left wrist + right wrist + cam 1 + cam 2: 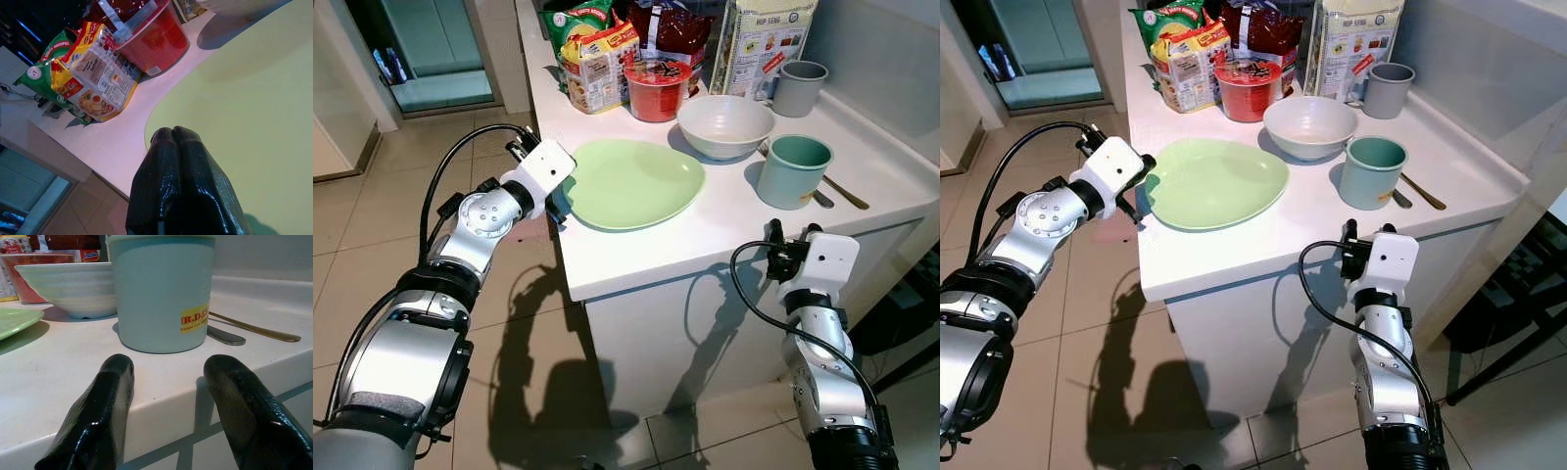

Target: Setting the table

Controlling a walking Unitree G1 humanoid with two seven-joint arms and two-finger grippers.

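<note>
A: Where is the left gripper [178, 142]?

B: At the left edge of the white counter [724, 230], at the near-left rim of the green plate [631, 181]. In the left wrist view its two fingers are pressed together with no gap, tips lying over the plate's rim. The rim is not pinched between them.

A: Plate position?

B: Flat on the counter near its left edge. A white bowl [724, 125] sits just beyond its far-right side, and a red tub [656, 90] is behind it.

A: Right gripper [168, 369]?

B: Low at the counter's front edge, fingers spread apart with nothing between them. It points at the teal cup [793, 169], which stands upright just ahead and is not touched.

A: Other items?

B: A spoon [222, 335] and a brass-coloured utensil [257, 329] lie beside the teal cup on its right. A grey cup [798, 86] stands farther back by the wall. Food packets [597, 64] are clustered at the far end.
</note>
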